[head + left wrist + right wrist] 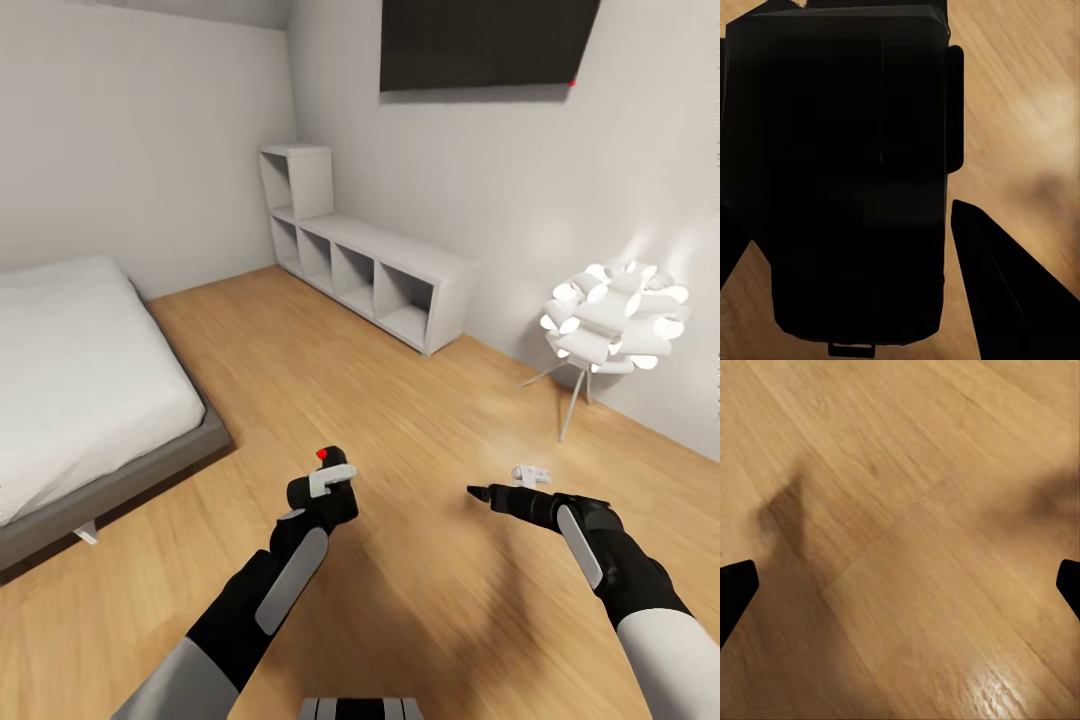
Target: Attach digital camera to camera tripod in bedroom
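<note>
Right now we are standing on the light plank floor [420,440] of the bedroom, with both arms reaching out ahead of us. Our left gripper [335,480] is clenching the digital camera [840,172]: in the left wrist view its black boxy body is sitting between the two dark fingers [1001,285], blocking most of the sight of the planks beyond. From the head view we are seeing only a little of it past the wrist, the red mark [322,454] showing just above the gripper's pale fitting.

Our right gripper [478,492] is hovering over bare floor, level with the left one and well apart from it. In the right wrist view its fingertips [735,589] are sitting at opposite edges, spread wide, with nothing but wood grain and soft shadow between them, so we are calling it released and holding nothing.

Beyond the right gripper, near the wall, a floor lamp [612,318] with a white petalled shade is glowing on thin legs. Farther ahead of both grippers a grey-white cubby shelf [370,260] is running along the wall under a dark wall screen [480,45]. Off to the left arm's side a bed [80,380] with a white mattress is resting on a grey frame.
</note>
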Robot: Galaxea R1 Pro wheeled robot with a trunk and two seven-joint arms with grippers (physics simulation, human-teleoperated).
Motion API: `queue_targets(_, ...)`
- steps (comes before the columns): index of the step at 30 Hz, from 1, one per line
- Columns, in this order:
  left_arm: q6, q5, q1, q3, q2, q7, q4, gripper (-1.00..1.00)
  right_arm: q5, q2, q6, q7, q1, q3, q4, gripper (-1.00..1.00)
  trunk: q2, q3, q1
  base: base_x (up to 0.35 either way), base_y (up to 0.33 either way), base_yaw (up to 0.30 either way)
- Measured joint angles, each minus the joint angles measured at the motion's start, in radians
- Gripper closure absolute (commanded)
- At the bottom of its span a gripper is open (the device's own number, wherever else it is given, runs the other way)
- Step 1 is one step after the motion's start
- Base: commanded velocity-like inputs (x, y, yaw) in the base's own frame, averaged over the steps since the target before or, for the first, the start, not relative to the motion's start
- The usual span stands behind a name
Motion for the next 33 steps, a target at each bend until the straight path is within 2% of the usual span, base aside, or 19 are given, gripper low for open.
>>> queue_targets(5, 0.0, 0.0, 0.0, 0.003, 0.003, -0.006, 0.025, 1.0, 0.0, 0.0, 0.0, 0.0, 0.0, 0.0, 0.0, -1.0, 0.001, 0.019, -0.002, 0.0, 0.0, 0.0)
queue_targets(9, 0.001, 0.007, 0.0, 0.007, 0.012, -0.048, 0.048, 1.0, 0.001, 0.0, 0.0, 0.0, 0.0, 0.0, 0.0, -1.0, 0.002, 0.035, -0.004, 0.0, 0.0, 0.0)
queue_targets(10, 0.001, 0.04, 0.0, 0.014, 0.045, -0.175, 0.077, 1.0, -0.002, 0.001, 0.0, 0.0, 0.0, 0.0, 0.0, -1.0, 0.002, 0.039, -0.004, 0.0, 0.0, 0.0)
queue_targets(13, 0.0, 0.073, 0.0, 0.034, 0.088, -0.287, 0.095, 1.0, -0.003, 0.001, 0.0, 0.0, 0.0, 0.0, 0.0, -1.0, 0.003, 0.05, -0.006, 0.0, 0.0, 0.0)
queue_targets(14, -0.001, 0.094, 0.0, 0.048, 0.11, -0.344, 0.101, 1.0, -0.004, 0.001, 0.0, 0.0, 0.0, 0.0, 0.0, -1.0, 0.003, 0.054, -0.006, 0.0, 0.0, 0.0)
queue_targets(15, -0.003, 0.11, 0.0, 0.054, 0.121, -0.375, 0.103, 1.0, -0.004, 0.001, 0.0, 0.0, 0.0, 0.0, 0.0, -1.0, 0.003, 0.058, -0.007, 0.0, 0.0, 0.0)
queue_targets(17, -0.021, 0.163, 0.0, 0.071, 0.158, -0.491, 0.115, 1.0, -0.005, 0.001, 0.0, 0.001, 0.0, 0.0, 0.0, -1.0, 0.004, 0.066, -0.008, 0.0, 0.0, 0.0)
queue_targets(19, -0.055, 0.21, 0.0, 0.076, 0.181, -0.595, 0.139, 1.0, -0.006, 0.002, 0.0, 0.001, 0.0, 0.001, 0.0, -1.0, 0.004, 0.073, -0.009, 0.0, 0.0, 0.0)
queue_targets(23, -0.095, 0.235, 0.0, 0.082, 0.194, -0.732, 0.194, 1.0, -0.006, 0.007, 0.001, 0.001, 0.0, 0.003, 0.0, -1.0, 0.005, 0.089, -0.01, 0.0, 0.0, 0.0)
queue_targets(27, -0.107, 0.242, 0.0, 0.086, 0.203, -0.857, 0.234, 1.0, -0.007, 0.006, 0.001, 0.001, 0.0, 0.004, 0.0, -1.0, 0.006, 0.104, -0.012, 0.0, 0.0, 0.0)
queue_targets(29, -0.109, 0.244, 0.0, 0.086, 0.208, -0.899, 0.241, 1.0, -0.007, 0.006, 0.001, 0.001, 0.0, 0.004, 0.0, -1.0, 0.007, 0.112, -0.013, 0.0, 0.0, 0.0)
queue_targets(31, -0.112, 0.246, 0.0, 0.087, 0.22, -0.979, 0.248, 1.0, -0.008, 0.006, 0.002, 0.001, 0.0, 0.005, 0.0, -1.0, 0.007, 0.12, -0.014, 0.0, 0.0, 0.0)
queue_targets(32, -0.112, 0.249, 0.0, 0.087, 0.229, -1.055, 0.251, 1.0, -0.008, 0.006, 0.002, 0.001, 0.0, 0.005, 0.0, -1.0, 0.007, 0.124, -0.014, 0.0, 0.0, 0.0)
queue_targets(33, -0.113, 0.246, 0.0, 0.087, 0.231, -1.077, 0.252, 1.0, -0.008, 0.006, 0.002, 0.001, 0.0, 0.005, 0.0, -1.0, 0.008, 0.128, -0.015, 0.0, 0.0, 0.0)
